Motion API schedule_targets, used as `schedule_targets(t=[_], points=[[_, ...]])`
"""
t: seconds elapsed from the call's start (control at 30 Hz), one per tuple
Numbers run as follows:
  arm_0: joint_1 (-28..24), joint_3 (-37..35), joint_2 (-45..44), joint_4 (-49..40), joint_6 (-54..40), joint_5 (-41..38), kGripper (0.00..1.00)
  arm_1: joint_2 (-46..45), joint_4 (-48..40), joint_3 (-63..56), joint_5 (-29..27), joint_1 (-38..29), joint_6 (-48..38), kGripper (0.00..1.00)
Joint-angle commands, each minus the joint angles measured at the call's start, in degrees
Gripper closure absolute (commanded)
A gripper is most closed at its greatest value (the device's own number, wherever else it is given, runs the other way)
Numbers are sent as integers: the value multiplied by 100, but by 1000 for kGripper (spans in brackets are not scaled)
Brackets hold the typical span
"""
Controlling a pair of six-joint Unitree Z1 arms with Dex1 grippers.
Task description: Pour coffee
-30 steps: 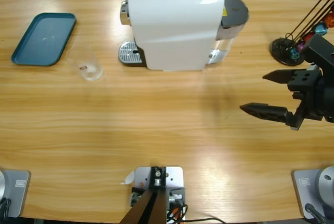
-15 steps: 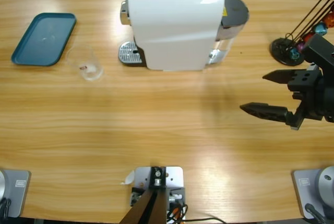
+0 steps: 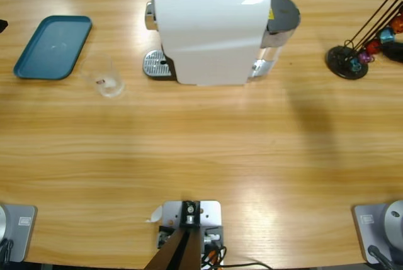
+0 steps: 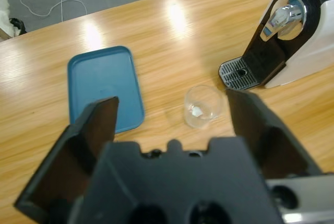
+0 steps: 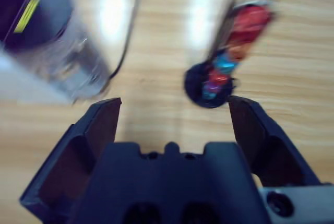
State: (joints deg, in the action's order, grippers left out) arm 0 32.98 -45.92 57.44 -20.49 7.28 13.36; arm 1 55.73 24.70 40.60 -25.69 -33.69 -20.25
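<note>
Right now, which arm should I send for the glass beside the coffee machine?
Left, probably. Its open gripper looks straight at the glass, between the blue tray and the coffee machine. The right gripper faces the capsule stand.

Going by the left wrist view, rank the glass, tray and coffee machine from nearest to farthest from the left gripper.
From the left gripper:
1. Glass, just ahead between the open jaws, right of centre.
2. Tray, ahead to the left.
3. Coffee machine, far upper right.

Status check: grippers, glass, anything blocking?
Left gripper open, facing glass. Right gripper open, facing capsule stand. Glass beside tray, nothing blocking.
</note>
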Motion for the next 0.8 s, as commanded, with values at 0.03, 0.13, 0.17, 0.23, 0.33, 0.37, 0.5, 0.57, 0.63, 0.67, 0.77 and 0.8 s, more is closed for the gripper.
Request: schedule_targets(t=[0.03,0.13,0.17,0.23,0.33,0.37,0.5,0.57,0.63,0.67,0.77,0.8], points=[[-38,405,-314,-16,19,-65,41,-482,-28,-4,182,917,415,202],[-32,418,-225,19,10,-207,46,-234,-353,-245,409,917,562,202],[-29,418,-170,45,-6,-264,53,-152,-467,-342,457,917,599,205],[-29,416,-47,80,-16,-281,95,82,-745,-428,506,917,777,207],[-29,400,99,89,-18,-285,92,620,-1109,-404,530,917,1005,202],[-29,405,95,85,-25,-286,92,711,-1179,-404,479,917,1046,202],[-29,416,116,89,-48,-290,92,987,-1431,-439,239,1031,1076,207],[-29,409,173,89,-52,-314,92,989,-1459,-430,126,1177,1076,207],[-29,409,211,103,-52,-346,92,949,-1496,-439,59,1328,1074,215],[-29,409,215,107,-55,-360,92,949,-1517,-446,38,1390,1065,232],[-24,414,211,103,-60,-369,92,901,-1580,-456,26,1548,1041,236],[-17,414,210,103,-60,-371,92,884,-1591,-456,33,1560,1041,239]])
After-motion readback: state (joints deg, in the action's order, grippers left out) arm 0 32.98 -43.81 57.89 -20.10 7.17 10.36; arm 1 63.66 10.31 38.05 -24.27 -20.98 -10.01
